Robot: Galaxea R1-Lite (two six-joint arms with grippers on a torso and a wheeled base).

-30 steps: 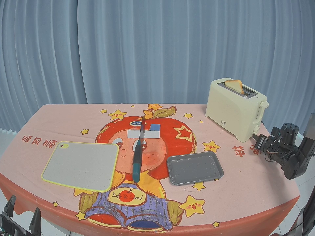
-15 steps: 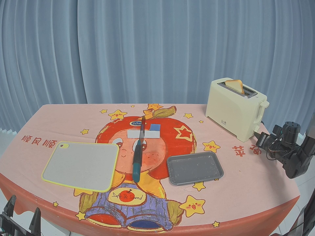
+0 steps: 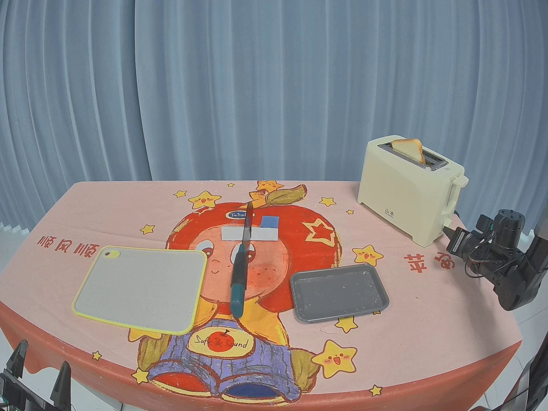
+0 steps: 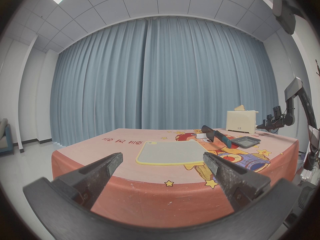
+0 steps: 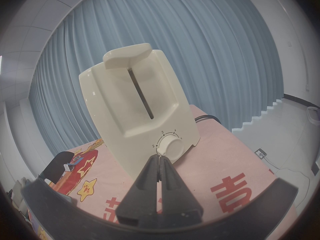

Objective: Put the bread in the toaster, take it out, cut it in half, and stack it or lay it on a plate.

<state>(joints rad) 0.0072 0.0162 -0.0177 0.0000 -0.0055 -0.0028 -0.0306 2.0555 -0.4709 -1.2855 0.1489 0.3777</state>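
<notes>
Nearest the robot, the left gripper (image 4: 162,158) hangs off the table's near edge, higher than the tabletop (image 3: 399,326), with its jaws wide apart and holding nothing. On the cloth in front of it lies a grey cutting board (image 3: 141,288) with a yellow rim. A teal-handled knife (image 3: 240,269) lies between the board and a grey tray (image 3: 339,292). The knife's blade crosses a white-and-blue card (image 3: 265,232) farther back.

Over the table's right end, the right gripper (image 5: 159,159) has its jaws pressed together and empty. It points at the toaster's dial (image 5: 170,146), under the lever (image 5: 126,55); whether it touches cannot be told.

The cream toaster (image 3: 408,195) stands at the far right, with the bread (image 3: 409,148) sticking up tilted out of its top. A blue curtain (image 3: 257,75) hangs behind.

There is one board, one knife, one tray, one toaster and one slice.
</notes>
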